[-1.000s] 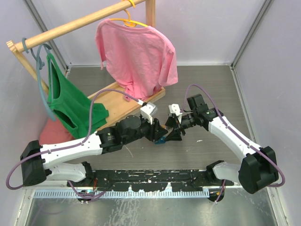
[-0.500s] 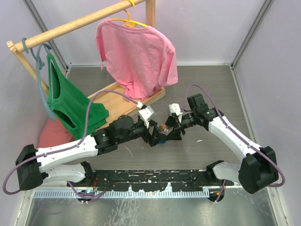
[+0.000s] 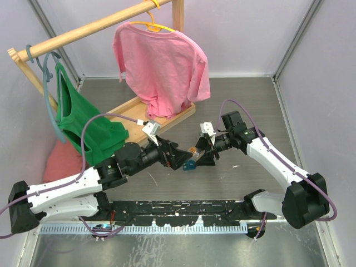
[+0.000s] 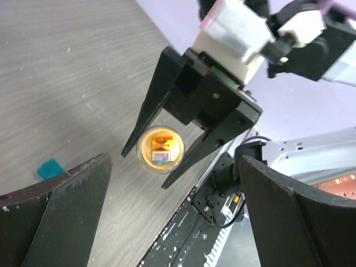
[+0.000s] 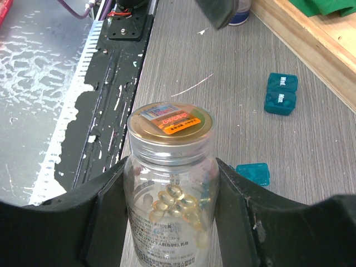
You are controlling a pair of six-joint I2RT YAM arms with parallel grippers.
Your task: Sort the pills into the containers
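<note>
Right wrist view: grips capsule bottle (image 5: 168, 167) in right gripper (image 5: 171, 169); holds left gripper (image 3: 181, 159) wide apart, empty. Risks levering bottle loose through off-centre twisting, spilling capsules (image 5: 175, 208) beyond containers (image 5: 281, 93).

A pink T-shirt (image 3: 161, 64) hangs on a yellow hanger (image 3: 146, 25) from a wooden rail (image 3: 83, 32). A green top (image 3: 80, 117) hangs on a grey-blue hanger (image 3: 49, 83), draping onto the rack's wooden base (image 3: 132, 107). A red cloth (image 3: 58, 158) lies at the left of the grey counter (image 3: 250, 94).
</note>
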